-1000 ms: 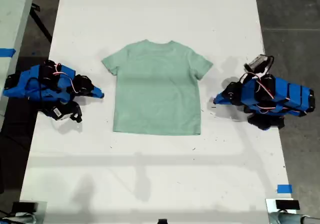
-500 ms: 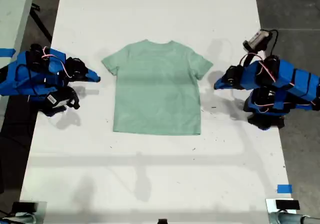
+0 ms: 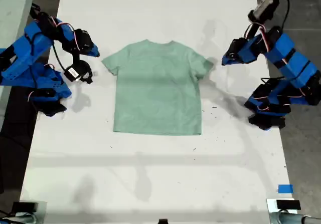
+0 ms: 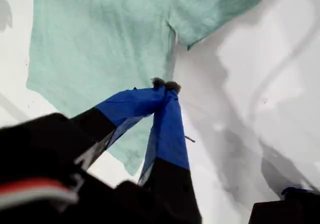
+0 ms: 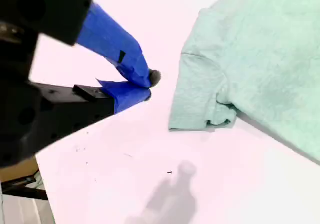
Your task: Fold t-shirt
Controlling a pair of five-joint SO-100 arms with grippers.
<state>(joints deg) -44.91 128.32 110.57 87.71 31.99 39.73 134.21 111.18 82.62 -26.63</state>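
Observation:
The pale mint-green t-shirt (image 3: 158, 88) lies flat and unfolded on the white table (image 3: 150, 174), collar toward the exterior view's top. My first gripper (image 3: 224, 61) is shut and empty. It hangs raised just off the sleeve (image 3: 202, 66) on the exterior view's right. In the first wrist view its closed tips (image 4: 165, 85) show above the t-shirt (image 4: 100, 48) side edge. My second gripper (image 3: 96, 51) is also shut and empty, raised beside the other sleeve (image 3: 110, 63). In the second wrist view its tips (image 5: 146, 84) hover over bare table a little way from that sleeve (image 5: 200, 98).
The arm bases stand at the table's two side edges in the exterior view, one (image 3: 45, 91) at its left, one (image 3: 271, 111) at its right. A blue tape mark (image 3: 285, 188) sits near the lower right corner of that view. Dark floor surrounds the table.
Both arms have risen from a low folded pose and swung toward the exterior view's top. Each shut gripper now hangs beside a sleeve instead of beside the shirt's middle. The t-shirt has not moved.

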